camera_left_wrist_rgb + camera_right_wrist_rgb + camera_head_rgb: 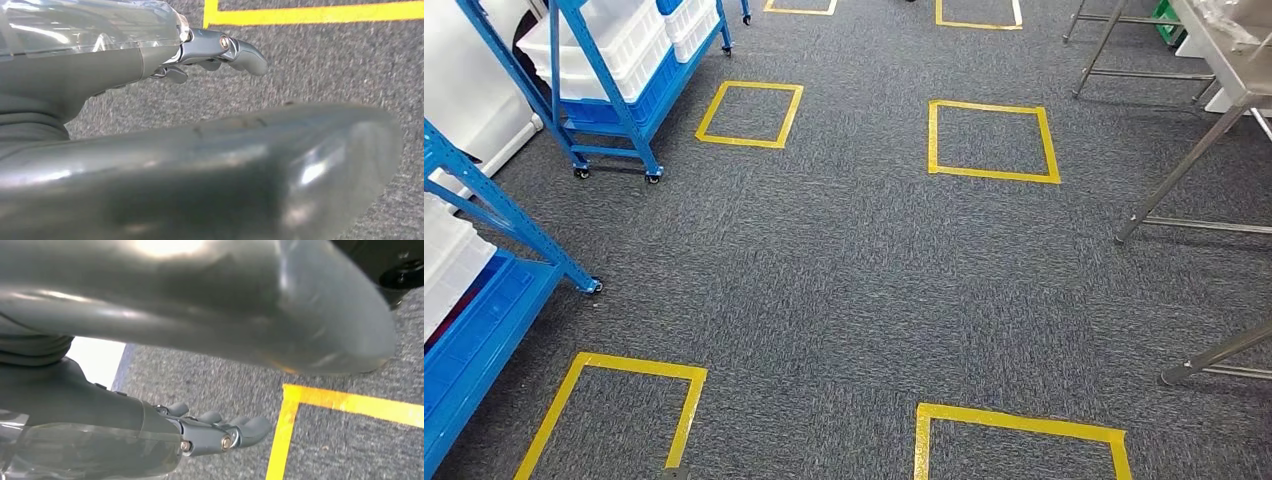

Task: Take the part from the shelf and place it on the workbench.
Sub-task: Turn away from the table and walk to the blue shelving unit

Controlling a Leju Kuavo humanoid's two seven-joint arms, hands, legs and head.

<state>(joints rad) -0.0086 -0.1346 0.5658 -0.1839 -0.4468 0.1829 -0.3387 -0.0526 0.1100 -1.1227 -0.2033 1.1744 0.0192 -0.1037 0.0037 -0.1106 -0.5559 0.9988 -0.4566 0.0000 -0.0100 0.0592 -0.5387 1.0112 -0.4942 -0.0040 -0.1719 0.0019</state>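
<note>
Both hands hang over grey carpet (844, 280) with yellow tape squares (992, 140): left hand (150, 100) and right hand (150, 390) empty, fingers (250, 429) loosely extended (blue shelves (604, 110) left).

Head looks down; wrists skim carpet (844, 280).

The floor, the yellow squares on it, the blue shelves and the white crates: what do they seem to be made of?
The floor looks like short-pile grey carpet, speckled and matte. The yellow squares seem to be adhesive tape, flat with slightly glossy strips overlapping at the corners. The blue shelves look like painted metal: thin, straight, evenly coloured beams on small casters. The white crates appear to be moulded plastic with a smooth, ribbed surface.
</note>
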